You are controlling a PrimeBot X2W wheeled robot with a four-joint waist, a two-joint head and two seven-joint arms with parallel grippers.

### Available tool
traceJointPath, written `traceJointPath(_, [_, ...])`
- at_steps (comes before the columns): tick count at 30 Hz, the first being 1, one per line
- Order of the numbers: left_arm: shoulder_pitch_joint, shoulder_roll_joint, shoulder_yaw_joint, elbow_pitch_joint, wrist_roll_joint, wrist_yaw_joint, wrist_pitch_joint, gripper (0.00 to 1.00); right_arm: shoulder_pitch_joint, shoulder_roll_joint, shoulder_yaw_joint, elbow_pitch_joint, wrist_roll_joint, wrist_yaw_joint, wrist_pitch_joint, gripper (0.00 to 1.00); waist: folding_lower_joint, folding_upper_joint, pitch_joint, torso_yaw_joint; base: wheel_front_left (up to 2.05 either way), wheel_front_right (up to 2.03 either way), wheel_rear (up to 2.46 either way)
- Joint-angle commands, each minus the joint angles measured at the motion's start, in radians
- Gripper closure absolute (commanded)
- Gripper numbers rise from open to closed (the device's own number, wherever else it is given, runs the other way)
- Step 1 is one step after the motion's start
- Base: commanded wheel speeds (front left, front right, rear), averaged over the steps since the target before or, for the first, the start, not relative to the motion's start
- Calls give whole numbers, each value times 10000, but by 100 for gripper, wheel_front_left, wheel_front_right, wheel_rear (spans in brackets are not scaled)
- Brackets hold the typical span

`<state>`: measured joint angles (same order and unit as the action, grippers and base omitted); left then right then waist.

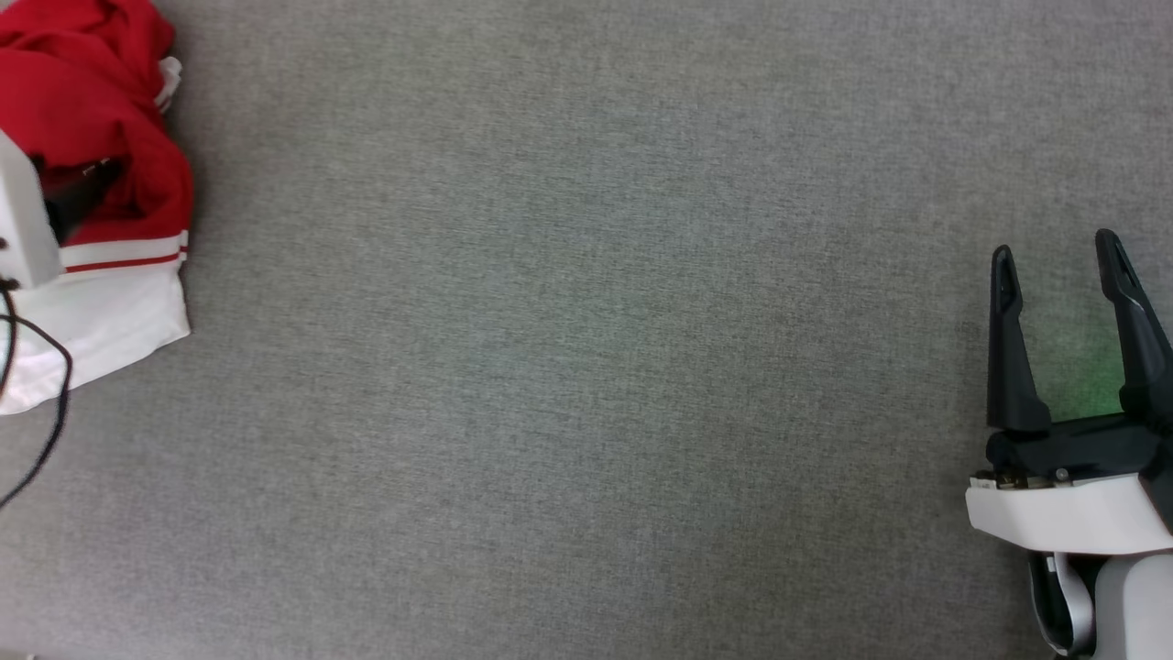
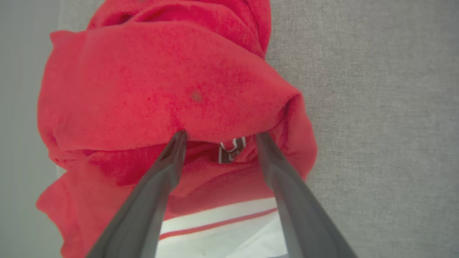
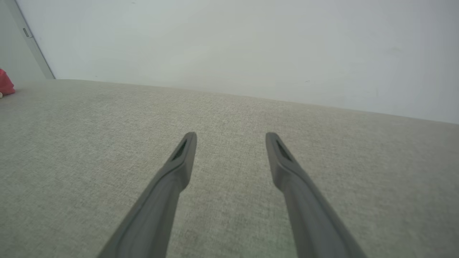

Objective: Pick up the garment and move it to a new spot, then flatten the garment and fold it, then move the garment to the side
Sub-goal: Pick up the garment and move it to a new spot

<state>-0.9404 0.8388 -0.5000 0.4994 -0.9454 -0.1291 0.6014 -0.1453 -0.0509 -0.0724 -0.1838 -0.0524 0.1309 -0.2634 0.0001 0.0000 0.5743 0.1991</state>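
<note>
The garment (image 1: 110, 101) lies crumpled at the head view's upper left: a red heap with a white sleeve and red stripe toward me. My left gripper (image 2: 219, 136) is open over it, and both fingertips (image 2: 178, 140) are at the edge of a red fold. A scrap of black, white-edged lettering shows between them. In the head view the left arm's white wrist (image 1: 23, 220) covers part of the heap. Far off at the lower right, my right gripper (image 1: 1054, 249) hovers open over bare surface, nothing between its fingers (image 3: 179, 161). A sliver of the garment (image 3: 5, 84) shows at the right wrist view's left edge.
Grey woven cloth (image 1: 586, 367) covers the whole work surface. A black cable (image 1: 57, 403) loops off the left arm across the white sleeve. In the right wrist view a pale wall (image 3: 229, 46) rises behind the surface's far edge.
</note>
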Motion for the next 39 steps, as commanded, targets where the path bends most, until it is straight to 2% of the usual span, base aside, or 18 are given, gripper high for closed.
traceJointPath(1, [-58,-7,-224,44,-191,7,238,0,-221,13,41,34,-5,-3,-21,0,-1,0,122,-111,0,0,0])
traceJointPath(8, [172,-342,-1670,708,-548,5,1189,0,-351,13,133,144,47,-3,-21,0,-1,0,400,-433,0,0,0])
traceJointPath(13, [265,-520,-2373,1052,-758,5,1247,0,-340,15,105,190,77,-3,-21,0,-1,0,432,-521,0,0,0])
traceJointPath(14, [243,-513,-2466,1076,-795,3,1209,43,-335,15,96,204,84,-3,-21,0,-1,0,413,-522,0,0,0])
traceJointPath(15, [196,-473,-2563,1077,-793,3,1165,75,-324,15,85,229,105,-3,-21,0,-1,0,376,-516,0,0,0])
traceJointPath(16, [137,-406,-2625,1096,-828,3,1105,100,-306,15,75,250,141,-3,-21,0,-1,0,317,-501,0,0,0])
traceJointPath(22, [-579,126,-2593,1074,-958,6,531,100,-203,15,141,410,323,-3,-21,0,-1,0,-308,-336,0,0,0])
traceJointPath(31, [-1666,925,-2929,-72,-605,6,76,100,143,15,137,620,728,-3,-21,0,-1,0,-1592,-129,0,0,0])
traceJointPath(36, [-2383,1037,-3187,-1001,-407,6,170,100,401,15,116,744,982,-3,-21,0,-1,0,-2239,-106,0,0,0])
traceJointPath(39, [-2856,919,-3358,-1598,-245,6,339,100,539,15,88,799,1091,-3,-21,0,-1,0,-2565,-140,0,0,0])
